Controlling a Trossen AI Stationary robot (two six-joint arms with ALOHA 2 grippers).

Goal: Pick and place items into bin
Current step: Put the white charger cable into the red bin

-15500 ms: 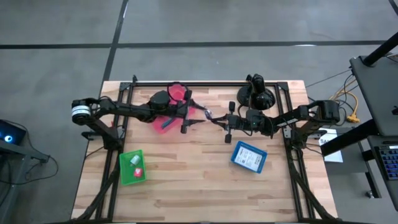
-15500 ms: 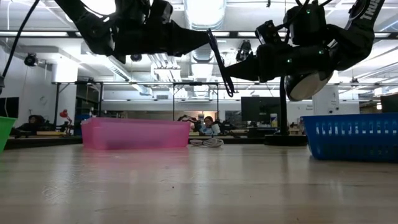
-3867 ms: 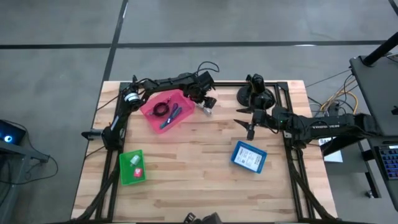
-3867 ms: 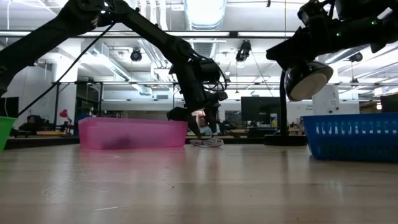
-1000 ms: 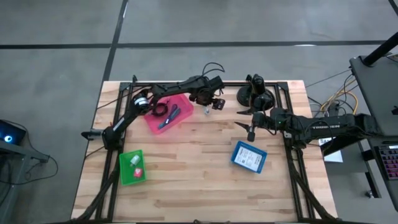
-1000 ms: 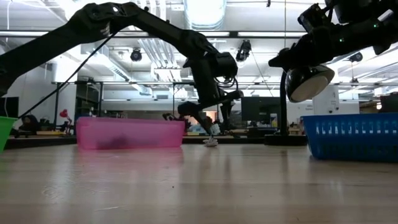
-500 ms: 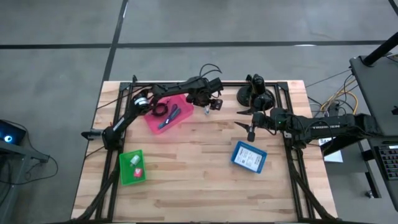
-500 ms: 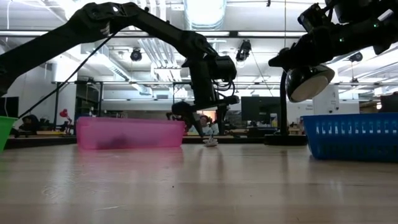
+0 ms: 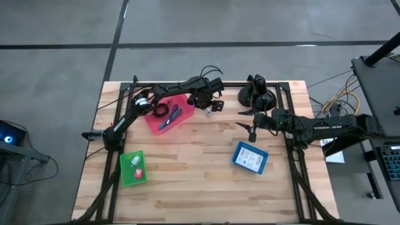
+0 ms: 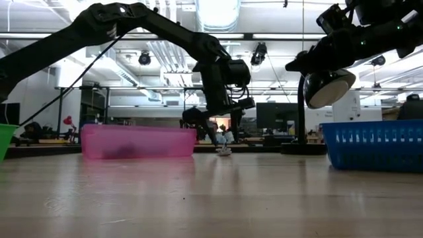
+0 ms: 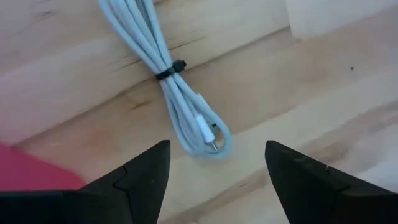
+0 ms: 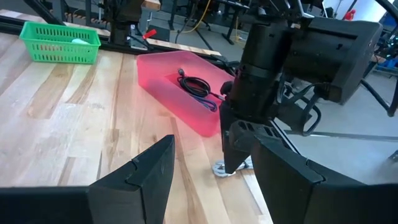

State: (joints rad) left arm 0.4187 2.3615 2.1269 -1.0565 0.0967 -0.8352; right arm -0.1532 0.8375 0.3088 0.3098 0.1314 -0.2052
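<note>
**Left arm drawn in a little toward the pink bin, pincer spread over the white cable**

Compared with a second ago, the left pincer (image 9: 211,105) has shifted slightly back toward the pink bin (image 9: 152,115), while the white cable (image 11: 176,93) lies where it did on the table (image 9: 187,169), just off the bin's corner. The cable is a pale, bluish-white bundle folded into a long loop, cinched near its middle by a thin black tie, with a small plug end tucked into the lower bend. It rests flat across the light wood planks. In the left wrist view the two dark fingers (image 11: 138,174) stand wide apart on either side of the loop, released and holding nothing.

The pink bin already holds a black coiled cable (image 9: 163,110) and a blue stick (image 9: 174,114). A green bin (image 9: 133,167) with a small red block (image 9: 139,173) inside sits at the table's near left, and a blue bin (image 9: 250,157) lies right of centre. The right pincer (image 9: 249,127) hangs above the table near the black desk lamp, its fingers (image 12: 140,177) parted and empty.

The table is pale butcher-block framed by black rails; around it is grey concrete floor. The low view looks into a workshop with ceiling lights, ducts and benches.
</note>
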